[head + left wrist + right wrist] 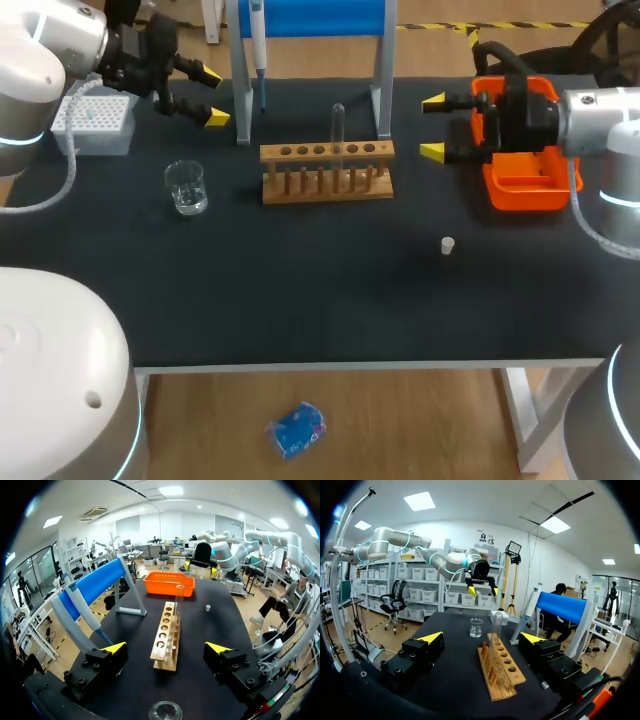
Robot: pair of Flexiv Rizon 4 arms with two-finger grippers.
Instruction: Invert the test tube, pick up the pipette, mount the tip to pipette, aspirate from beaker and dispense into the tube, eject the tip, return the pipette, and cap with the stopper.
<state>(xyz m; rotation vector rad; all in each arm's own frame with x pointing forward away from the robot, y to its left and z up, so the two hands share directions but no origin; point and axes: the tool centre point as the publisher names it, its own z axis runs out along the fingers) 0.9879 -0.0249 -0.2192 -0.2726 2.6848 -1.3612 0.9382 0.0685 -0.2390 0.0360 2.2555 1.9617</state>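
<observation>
Since the thin clear glass test tube (338,125) stands upright in the pale wooden rack (327,183), in a hole a little right of the middle and with what looks like its rounded closed end uppermost, it is probably the first thing to be taken. I judge it light, stiff, smooth and easily cracked. It should be held by the bare length above the rack, from two opposite sides and with a mild squeeze. A hard pinch could break the wall, and a loose one may let the slick glass slide as it is turned. It should come straight up out of its hole before any tilting, or the light rack may be dragged along the black worktop (300,300). Both sets of jaws stand spread wide and hold nothing. The left jaws hang over the back left of the worktop, just beside the white tip box (95,122). The right jaws are near the rack's right end, by the orange plastic tray (525,185), and seem the nearer to the tube. The small white stopper (447,245) lies alone, well apart from the rack.
</observation>
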